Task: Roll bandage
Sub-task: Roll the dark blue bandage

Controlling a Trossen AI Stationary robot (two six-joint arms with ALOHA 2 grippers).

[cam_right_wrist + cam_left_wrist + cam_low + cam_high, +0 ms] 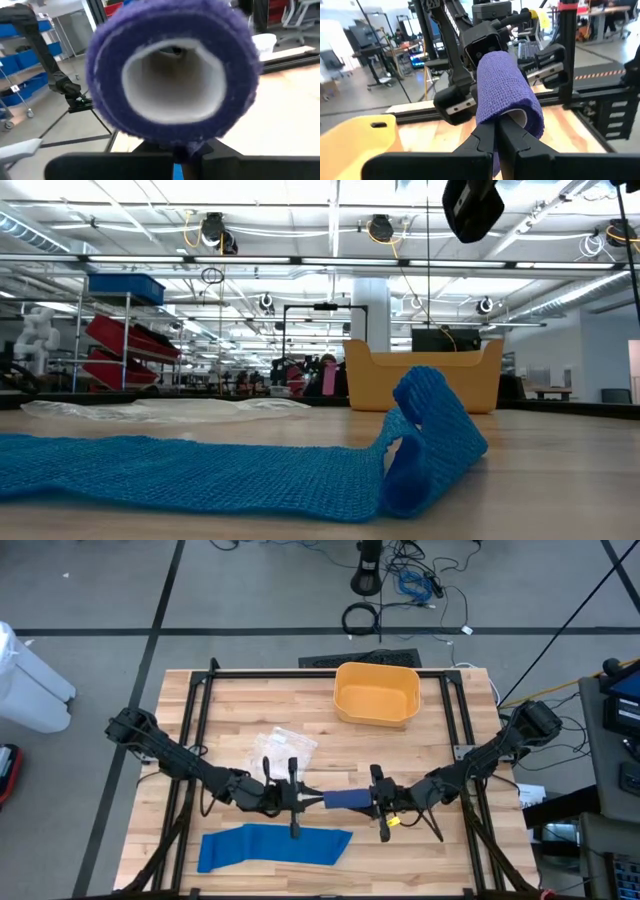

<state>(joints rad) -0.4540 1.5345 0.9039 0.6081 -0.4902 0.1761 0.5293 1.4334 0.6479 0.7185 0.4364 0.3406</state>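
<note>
purple roll: held off the desk around center, toward 6 o'clock
left gripper: clamped on its 9 o'clock end
right gripper: pinching its 3 o'clock end
blue bandage: flat at 7 o'clock, 1 end curled

Purple bandage roll blurred, hiding the table and opposite arm behind.

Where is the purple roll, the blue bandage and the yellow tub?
purple roll (507, 95): left wrist view, on its wrapped side.
blue bandage (270, 845): high view, middle of the flat strip.
yellow tub (376, 716): high view, on its near wall.
</note>
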